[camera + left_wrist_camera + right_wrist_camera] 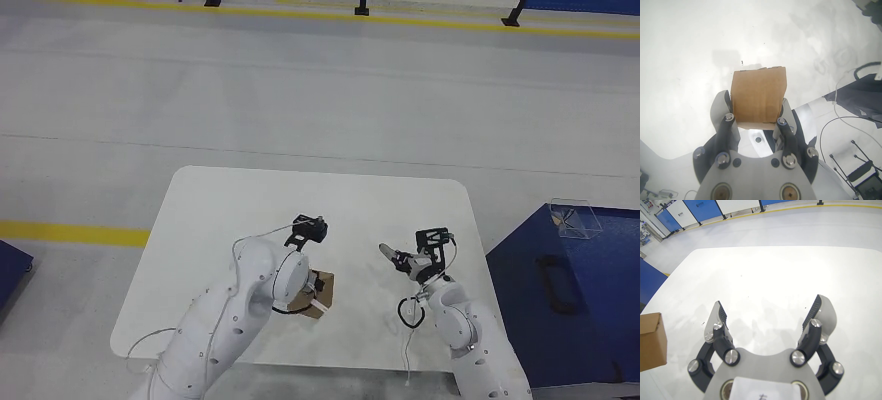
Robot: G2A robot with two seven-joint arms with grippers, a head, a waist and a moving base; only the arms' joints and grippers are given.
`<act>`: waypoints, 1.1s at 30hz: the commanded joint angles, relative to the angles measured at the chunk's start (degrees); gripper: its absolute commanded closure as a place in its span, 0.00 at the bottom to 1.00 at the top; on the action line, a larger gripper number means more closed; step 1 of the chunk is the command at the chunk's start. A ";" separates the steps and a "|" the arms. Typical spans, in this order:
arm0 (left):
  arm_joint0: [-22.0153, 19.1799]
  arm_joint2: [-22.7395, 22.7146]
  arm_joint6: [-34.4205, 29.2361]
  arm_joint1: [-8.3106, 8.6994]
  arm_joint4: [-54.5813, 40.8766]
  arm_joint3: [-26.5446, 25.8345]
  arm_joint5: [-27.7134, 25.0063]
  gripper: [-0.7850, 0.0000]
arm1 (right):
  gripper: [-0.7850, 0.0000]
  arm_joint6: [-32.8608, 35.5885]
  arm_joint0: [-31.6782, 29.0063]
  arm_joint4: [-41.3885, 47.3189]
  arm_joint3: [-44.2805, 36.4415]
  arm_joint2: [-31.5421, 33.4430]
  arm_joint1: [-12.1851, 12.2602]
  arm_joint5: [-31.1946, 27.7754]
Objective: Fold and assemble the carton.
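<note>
A small brown carton (758, 96) is clamped between the two fingers of my left gripper (756, 100), held just above the white table. In the top view the carton (322, 291) pokes out from under the left arm near the table's front. Its corner also shows in the right wrist view as a brown box (652, 340). My right gripper (770, 308) hovers over the bare table with its fingers spread wide and nothing between them. It sits to the right of the carton in the top view, as the right gripper (392, 256).
The white table (250, 200) has a rounded edge and open surface toward the back. A blue cabinet (570, 300) stands off its right side with a clear holder (574, 217) on top. Blue panels (674, 215) line the far floor.
</note>
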 commanded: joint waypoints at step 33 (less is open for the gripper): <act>-30.93 12.45 12.64 -22.46 -14.25 51.06 7.03 1.00 | 0.00 0.00 0.00 0.00 0.00 0.00 0.00 0.00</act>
